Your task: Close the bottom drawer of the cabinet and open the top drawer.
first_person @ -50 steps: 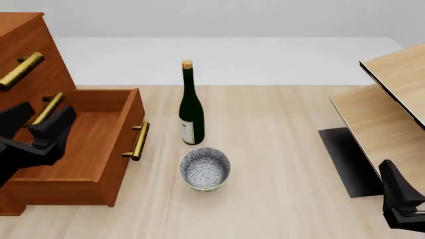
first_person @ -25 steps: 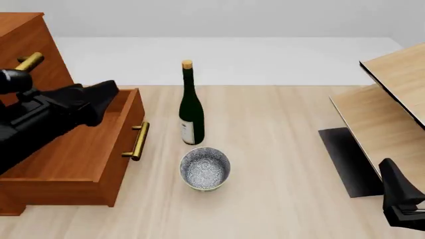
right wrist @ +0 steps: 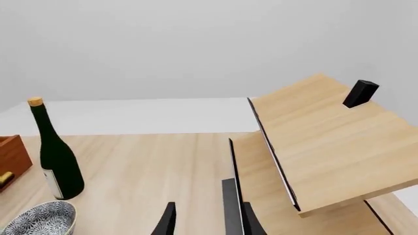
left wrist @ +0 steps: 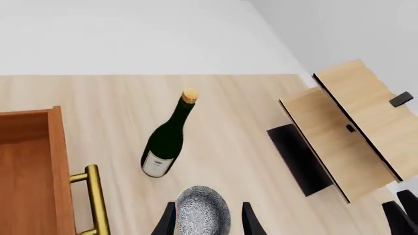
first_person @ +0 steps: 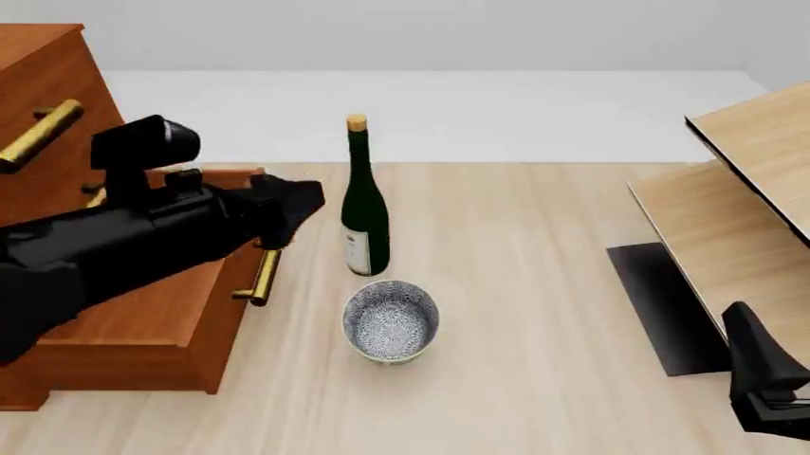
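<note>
Pale wood table (first_person: 544, 284) w/ a white wall behind; that's where I'm working. My left gripper (first_person: 298, 207) now hangs over the front edge of the bottom drawer (first_person: 152, 313), right by its brass handle (first_person: 264, 268). In the left wrist view its fingers (left wrist: 168, 221) are spread apart w/ nothing between them; the bowl (left wrist: 202, 214) sits on the table below, in the gap. A sec ago this arm was low and back over the drawer box; half a sec ago it was partway across. So it has swung up and out toward the drawer front. I think that sets me up to push the drawer shut from the front.

Bottom drawer is still pulled way out of the cabinet (first_person: 51, 123). Top drawer (first_person: 45, 85) is still shut, its handle (first_person: 38, 136) untouched. Neither step is done yet.

Bottle (first_person: 363, 204) stands just beside the drawer front, bowl a bit nearer me. Arm could bump the bottle, so I'd go slow.

Right gripper (right wrist: 202, 220) hasn't moved, low by the slanted light panels (first_person: 746, 180), fingers apart, holding nothing.
</note>
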Controlling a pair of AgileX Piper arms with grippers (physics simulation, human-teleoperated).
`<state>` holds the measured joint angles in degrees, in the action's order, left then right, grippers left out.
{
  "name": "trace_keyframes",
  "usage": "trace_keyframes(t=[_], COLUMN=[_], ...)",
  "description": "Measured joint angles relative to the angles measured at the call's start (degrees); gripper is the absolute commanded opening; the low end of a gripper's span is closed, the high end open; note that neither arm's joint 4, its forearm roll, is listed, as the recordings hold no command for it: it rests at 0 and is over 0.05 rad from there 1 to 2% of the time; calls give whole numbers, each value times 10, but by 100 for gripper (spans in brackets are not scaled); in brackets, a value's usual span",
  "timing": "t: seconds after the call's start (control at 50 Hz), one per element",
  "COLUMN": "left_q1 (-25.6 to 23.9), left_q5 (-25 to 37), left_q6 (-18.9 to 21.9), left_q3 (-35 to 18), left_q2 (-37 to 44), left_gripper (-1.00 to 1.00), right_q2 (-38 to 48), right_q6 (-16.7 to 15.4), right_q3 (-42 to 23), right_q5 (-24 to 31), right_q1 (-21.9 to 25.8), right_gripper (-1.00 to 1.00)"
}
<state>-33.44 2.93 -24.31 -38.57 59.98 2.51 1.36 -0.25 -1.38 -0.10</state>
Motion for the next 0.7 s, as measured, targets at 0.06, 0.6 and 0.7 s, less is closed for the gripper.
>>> trace_keyframes(t=[0.06, 0.6, 0.7], left_q1=[-13, -32, -30], left_q5=[7, 54, 58], left_q6=[-8, -42, -46], left_q3=[-3, -11, -10], left_q2=[15, 135, 151], left_gripper=[100, 100, 100], right_q2=[0, 4, 3], right_q6=[0, 2, 2], right_q3=[0, 0, 0], right_q5=[0, -3, -2], right_q1=[0, 2, 2], right_gripper=[100, 100, 100])
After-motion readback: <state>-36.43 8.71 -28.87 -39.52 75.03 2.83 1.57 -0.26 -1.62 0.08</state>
